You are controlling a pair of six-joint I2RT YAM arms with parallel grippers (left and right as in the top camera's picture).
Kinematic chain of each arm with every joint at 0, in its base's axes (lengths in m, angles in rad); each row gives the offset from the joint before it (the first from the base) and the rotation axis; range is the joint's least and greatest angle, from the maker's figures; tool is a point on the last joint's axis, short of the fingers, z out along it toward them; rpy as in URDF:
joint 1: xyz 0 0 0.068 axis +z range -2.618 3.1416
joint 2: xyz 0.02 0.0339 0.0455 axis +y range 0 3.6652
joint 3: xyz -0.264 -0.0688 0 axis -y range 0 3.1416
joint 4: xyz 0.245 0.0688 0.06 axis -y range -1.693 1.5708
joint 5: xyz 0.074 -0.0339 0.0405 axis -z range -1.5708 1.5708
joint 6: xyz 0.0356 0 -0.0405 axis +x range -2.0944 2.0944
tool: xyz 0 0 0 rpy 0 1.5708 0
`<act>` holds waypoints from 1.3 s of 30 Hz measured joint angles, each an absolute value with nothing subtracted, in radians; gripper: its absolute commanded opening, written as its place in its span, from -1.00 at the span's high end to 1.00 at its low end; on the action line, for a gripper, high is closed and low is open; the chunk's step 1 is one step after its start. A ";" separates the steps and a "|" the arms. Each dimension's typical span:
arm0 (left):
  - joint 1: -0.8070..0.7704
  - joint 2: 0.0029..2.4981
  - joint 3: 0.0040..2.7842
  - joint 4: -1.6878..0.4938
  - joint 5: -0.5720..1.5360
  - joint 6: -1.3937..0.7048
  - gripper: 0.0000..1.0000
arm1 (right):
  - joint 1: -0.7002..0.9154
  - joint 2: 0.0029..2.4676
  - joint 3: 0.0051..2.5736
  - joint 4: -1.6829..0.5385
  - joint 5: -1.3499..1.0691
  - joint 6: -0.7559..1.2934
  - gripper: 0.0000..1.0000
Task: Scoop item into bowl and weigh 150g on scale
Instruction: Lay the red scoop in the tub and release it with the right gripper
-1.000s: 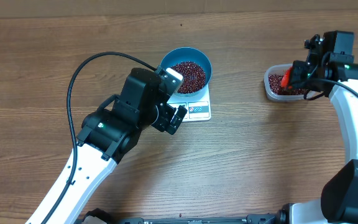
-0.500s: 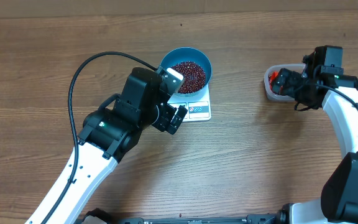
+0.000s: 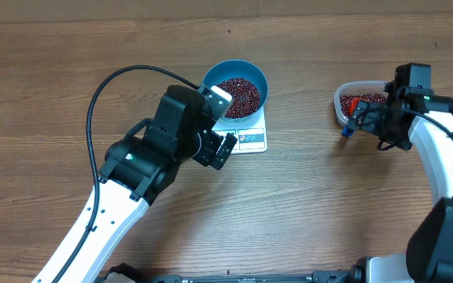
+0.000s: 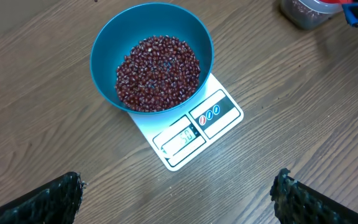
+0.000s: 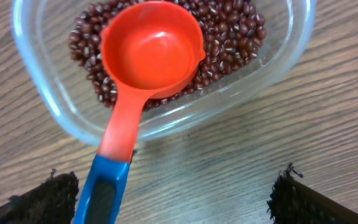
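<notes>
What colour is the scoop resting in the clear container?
The scoop has an orange-red cup and a blue handle end; right wrist view shows it best.

Right gripper (image 5: pixel 173 202) let go of the scoop (image 5: pixel 143 62)
Its jaws opened and drew back; the scoop settled on the beans (image 5: pixel 229 25) in the clear tub (image 5: pixel 294 56), handle toward 7 o'clock.

left hand (image 4: pixel 176 202) spread wide, tilted downward, right hand (image 5: pixel 179 202) spread wide, holding nothing
</notes>
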State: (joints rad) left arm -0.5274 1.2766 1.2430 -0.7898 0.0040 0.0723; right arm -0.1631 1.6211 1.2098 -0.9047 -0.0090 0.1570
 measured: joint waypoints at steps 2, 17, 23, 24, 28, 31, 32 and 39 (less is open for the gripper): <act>-0.527 1.277 1.243 -0.790 0.004 0.073 -0.99 | -0.163 1.581 1.218 -0.915 -0.019 0.114 -1.00; -0.527 1.277 1.243 -0.790 0.004 0.073 -0.99 | -0.163 1.409 1.264 -1.025 -0.064 -0.034 -1.00; -0.527 1.277 1.243 -0.790 0.004 0.073 -0.99 | -0.163 1.409 1.264 -1.025 -0.064 -0.035 -1.00; -0.527 1.277 1.243 -0.790 0.004 0.072 -0.99 | -0.163 1.409 1.264 -1.025 -0.064 -0.035 -1.00; -0.527 1.277 1.243 -0.790 0.004 0.073 -0.99 | -0.163 1.409 1.264 -1.025 -0.064 -0.035 -1.00; -0.527 1.277 1.243 -0.790 0.004 0.072 -0.99 | -0.163 1.409 1.264 -1.025 -0.064 -0.035 -1.00; -0.527 1.277 1.243 -0.790 0.004 0.072 -0.99 | -0.163 1.409 1.264 -1.025 -0.064 -0.035 -1.00; -0.527 1.277 1.243 -0.790 0.004 0.072 -0.99 | -0.163 1.409 1.264 -1.025 -0.064 -0.038 -1.00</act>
